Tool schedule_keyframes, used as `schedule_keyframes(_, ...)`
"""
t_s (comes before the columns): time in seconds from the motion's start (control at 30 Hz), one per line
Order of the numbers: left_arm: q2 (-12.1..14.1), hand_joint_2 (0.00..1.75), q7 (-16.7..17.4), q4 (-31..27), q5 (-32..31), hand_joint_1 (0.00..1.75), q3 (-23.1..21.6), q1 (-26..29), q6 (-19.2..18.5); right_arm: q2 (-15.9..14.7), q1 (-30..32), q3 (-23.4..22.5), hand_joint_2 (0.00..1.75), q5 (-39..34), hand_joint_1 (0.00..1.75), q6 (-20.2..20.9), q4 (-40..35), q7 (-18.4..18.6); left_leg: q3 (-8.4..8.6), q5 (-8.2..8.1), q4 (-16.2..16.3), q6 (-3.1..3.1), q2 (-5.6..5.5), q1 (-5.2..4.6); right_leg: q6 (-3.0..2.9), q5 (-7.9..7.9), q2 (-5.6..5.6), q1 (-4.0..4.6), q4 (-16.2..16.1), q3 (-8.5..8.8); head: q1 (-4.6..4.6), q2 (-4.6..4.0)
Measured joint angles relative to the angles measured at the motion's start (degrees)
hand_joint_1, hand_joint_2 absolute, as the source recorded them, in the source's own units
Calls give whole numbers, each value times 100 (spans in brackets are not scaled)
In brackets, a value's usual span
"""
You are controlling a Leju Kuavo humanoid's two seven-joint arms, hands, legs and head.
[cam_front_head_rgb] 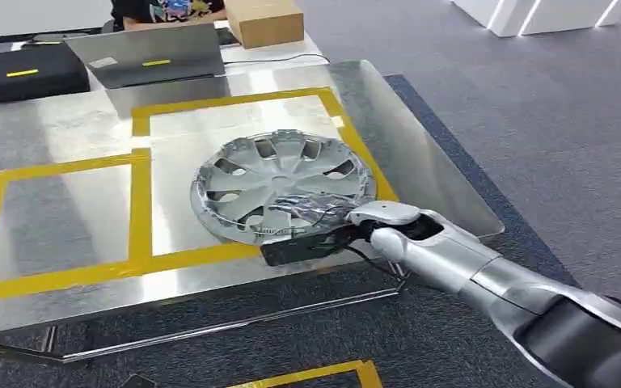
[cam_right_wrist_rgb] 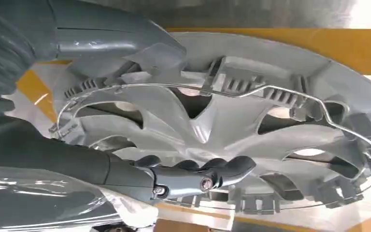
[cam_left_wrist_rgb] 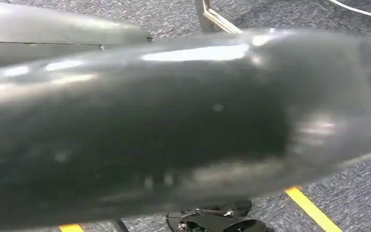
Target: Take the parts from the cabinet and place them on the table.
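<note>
A silver hubcap (cam_front_head_rgb: 283, 184) lies inner side up on the metal table (cam_front_head_rgb: 65, 121), inside the right yellow-taped square. Its wire ring and clips are plain in the right wrist view, where the hubcap (cam_right_wrist_rgb: 232, 116) is seen close up. My right hand (cam_front_head_rgb: 311, 212) reaches over the hubcap's near rim. Its thumb (cam_right_wrist_rgb: 125, 43) lies against the rim and its curled fingers (cam_right_wrist_rgb: 198, 171) rest on the spokes, holding that edge. A grey part of my left hand (cam_left_wrist_rgb: 63, 31) hangs beside my body above the carpet; how its fingers lie is hidden.
Yellow tape (cam_front_head_rgb: 139, 202) marks two squares on the table; the left one is bare. At the back stand a black case (cam_front_head_rgb: 20, 73), a grey laptop (cam_front_head_rgb: 149, 52) and a cardboard box (cam_front_head_rgb: 264, 20). Grey carpet (cam_front_head_rgb: 534, 97) with a yellow floor line (cam_front_head_rgb: 315, 373) surrounds the table.
</note>
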Motion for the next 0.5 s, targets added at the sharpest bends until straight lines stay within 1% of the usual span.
schedule_keyframes(0.1, 18, 0, -22, 31, 61, 0, -33, -3, 9, -42, -74, 101, 175, -123, 0, 31, -103, 2, 0, 0, 0, 0, 1, 0, 0, 0, 1, 0, 0, 0, 0, 0)
schedule_keyframes(0.37, 22, 0, -31, 55, 125, 0, -31, 9, 13, -173, -142, 288, 175, -199, 0, -152, -557, 155, 0, 0, 0, 0, 0, 0, 0, 0, 0, 0, 0, 0, 0, 2)
schedule_keyframes(0.4, 20, 0, -31, 55, 144, 0, -31, 11, 13, -195, -139, 311, 175, -186, 0, -254, -606, 188, 0, 0, 0, 0, 0, 0, 0, 0, 0, 0, 0, 0, 0, 0)
schedule_keyframes(0.5, -50, 0, 24, 13, 155, 0, 64, 92, -52, -369, 67, 287, 175, 80, 0, -1019, -1094, 378, 1, -1, 0, 1, 0, 0, 0, -1, -1, 0, -1, -1, -4, 0)
